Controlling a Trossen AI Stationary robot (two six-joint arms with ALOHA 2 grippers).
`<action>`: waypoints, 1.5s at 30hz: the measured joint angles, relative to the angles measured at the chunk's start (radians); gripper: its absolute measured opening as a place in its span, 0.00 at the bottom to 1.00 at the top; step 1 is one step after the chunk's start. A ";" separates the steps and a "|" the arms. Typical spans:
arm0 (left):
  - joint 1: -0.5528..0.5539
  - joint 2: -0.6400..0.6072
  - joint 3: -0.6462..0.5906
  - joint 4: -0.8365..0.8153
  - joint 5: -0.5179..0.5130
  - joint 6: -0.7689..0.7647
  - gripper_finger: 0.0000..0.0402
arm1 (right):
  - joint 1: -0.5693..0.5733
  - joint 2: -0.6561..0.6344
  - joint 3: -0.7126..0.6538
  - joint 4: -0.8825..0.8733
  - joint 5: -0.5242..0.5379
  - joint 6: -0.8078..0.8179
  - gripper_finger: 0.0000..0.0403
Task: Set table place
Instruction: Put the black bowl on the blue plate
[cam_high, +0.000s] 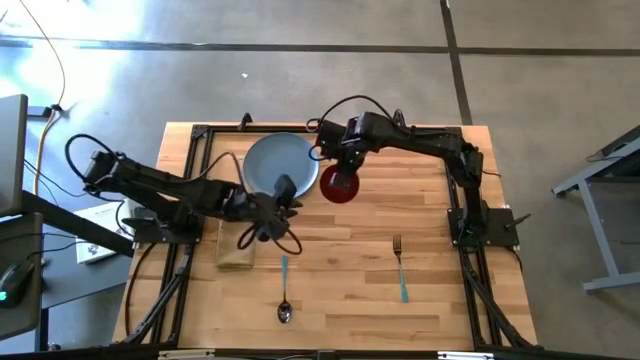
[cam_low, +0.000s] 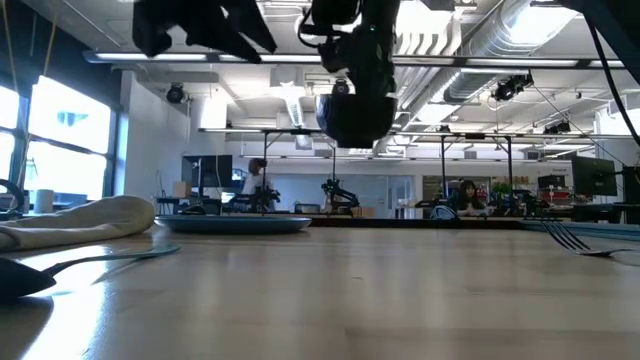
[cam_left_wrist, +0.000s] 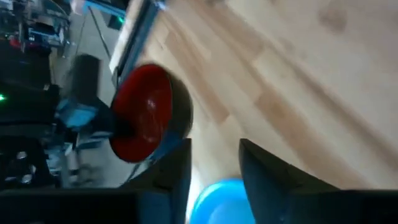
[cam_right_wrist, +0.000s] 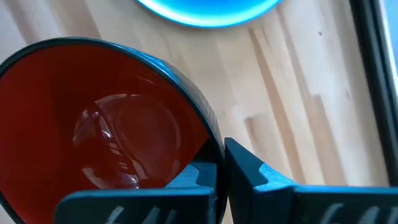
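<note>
Right hand (cam_high: 342, 172) at about twelve o'clock on the desk (cam_high: 440, 290), pinching the rim of the red bowl (cam_high: 339, 185) between its two fingers (cam_right_wrist: 249, 171), one inside the wall and one outside. Bowl lifted clear of the wood (seen in the low view as a dark rounded shape (cam_low: 355, 118) hanging above the desk surface), held just beside the blue-grey plate (cam_high: 275, 160) on that plate's three o'clock side. Cannot tell from above whether bowl and plate edges overlap.

Left hand (cam_high: 283, 193) over the plate's five o'clock edge, fingers (cam_left_wrist: 264, 180) spread apart with nothing between them; plate (cam_left_wrist: 217, 202) showing under them in the left wrist view, with the red bowl (cam_left_wrist: 143, 112) beyond.

Plate flat on the desk at roughly eleven o'clock, close to the far rail. Tan folded cloth (cam_high: 236, 250) lying at about nine o'clock, near the left rail, partly under the left arm. Spoon (cam_high: 285, 295) with teal handle at about six o'clock, bowl end toward the near edge. Fork (cam_high: 400, 268) with teal handle at about four o'clock, tines pointing toward the far side, well apart from the spoon.

In the low view: cloth (cam_low: 80, 220) and plate (cam_low: 235, 224) at left, fork tines (cam_low: 570, 238) at right.
</note>
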 joint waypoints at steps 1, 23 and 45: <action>0.000 0.018 0.007 0.005 -0.010 0.038 0.33 | 0.000 0.000 0.000 0.008 -0.005 0.002 0.00; 0.069 0.263 0.229 -0.105 -0.055 0.196 0.38 | 0.063 0.001 0.000 0.120 0.056 0.012 0.00; 0.086 0.266 0.231 -0.165 -0.018 0.172 0.38 | 0.112 0.001 0.000 0.147 0.050 0.029 0.00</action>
